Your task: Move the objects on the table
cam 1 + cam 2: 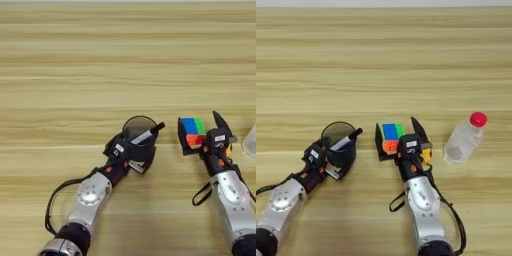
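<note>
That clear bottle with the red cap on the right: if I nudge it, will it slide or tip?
The bottle looks see-through and largely empty, so probably light and quick to skid. It appears tall and narrow, so a push near the red cap would likely topple it. Being round, it may then roll.

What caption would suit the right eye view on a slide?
Left tool open around the mesh pen cup; right tool brackets the puzzle cube, bottle alongside.

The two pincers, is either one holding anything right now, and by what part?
The left pincer is open around the black mesh pen cup. The right pincer is open around the puzzle cube, not clamped on it.
</note>
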Controlling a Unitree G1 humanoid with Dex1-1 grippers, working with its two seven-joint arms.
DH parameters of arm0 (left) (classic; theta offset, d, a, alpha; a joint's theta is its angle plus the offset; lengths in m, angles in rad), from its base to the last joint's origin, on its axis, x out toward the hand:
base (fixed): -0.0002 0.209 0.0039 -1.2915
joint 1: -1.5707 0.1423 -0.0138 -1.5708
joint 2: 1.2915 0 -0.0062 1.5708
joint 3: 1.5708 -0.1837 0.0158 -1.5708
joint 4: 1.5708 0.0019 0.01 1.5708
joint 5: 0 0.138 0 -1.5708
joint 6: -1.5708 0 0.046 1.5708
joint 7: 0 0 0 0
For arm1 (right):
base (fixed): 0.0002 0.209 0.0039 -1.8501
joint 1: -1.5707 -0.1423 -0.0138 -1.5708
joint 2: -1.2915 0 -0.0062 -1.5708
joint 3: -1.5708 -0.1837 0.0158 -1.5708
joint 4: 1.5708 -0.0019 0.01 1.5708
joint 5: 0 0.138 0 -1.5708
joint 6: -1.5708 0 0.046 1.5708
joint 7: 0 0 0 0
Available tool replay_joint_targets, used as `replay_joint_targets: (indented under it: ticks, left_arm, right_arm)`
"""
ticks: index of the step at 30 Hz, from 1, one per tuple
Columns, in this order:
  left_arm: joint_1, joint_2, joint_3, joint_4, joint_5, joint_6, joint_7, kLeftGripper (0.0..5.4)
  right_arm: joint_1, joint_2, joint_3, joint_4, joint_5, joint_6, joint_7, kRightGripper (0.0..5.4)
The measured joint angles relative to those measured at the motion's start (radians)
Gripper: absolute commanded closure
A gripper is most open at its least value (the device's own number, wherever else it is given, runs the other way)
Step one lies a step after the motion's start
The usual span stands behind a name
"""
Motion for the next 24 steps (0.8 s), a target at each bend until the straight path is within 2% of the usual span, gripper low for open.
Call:
replay_joint_targets:
  ticks: [4, 7, 16, 24]
  left_arm:
    - [-0.045, -0.003, 0.039, 0.057, -0.005, 0.0, 0.042, 0.55]
    - [-0.063, -0.003, 0.062, 0.082, -0.014, -0.002, 0.049, 0.73]
    - [-0.084, -0.005, 0.122, 0.127, -0.031, -0.031, 0.09, 0.81]
    - [-0.041, 0.018, 0.208, 0.075, -0.029, -0.071, 0.301, 0.82]
  right_arm:
    - [0.0, 0.0, 0.0, 0.01, -0.001, 0.0, 0.0, 0.0]
    - [0.0, 0.0, 0.0, 0.016, -0.001, -0.001, -0.001, 0.0]
    - [0.0, 0.0, 0.0, 0.023, -0.004, -0.002, -0.001, 0.0]
    - [-0.001, 0.0, -0.002, 0.031, -0.005, -0.003, -0.001, 0.0]
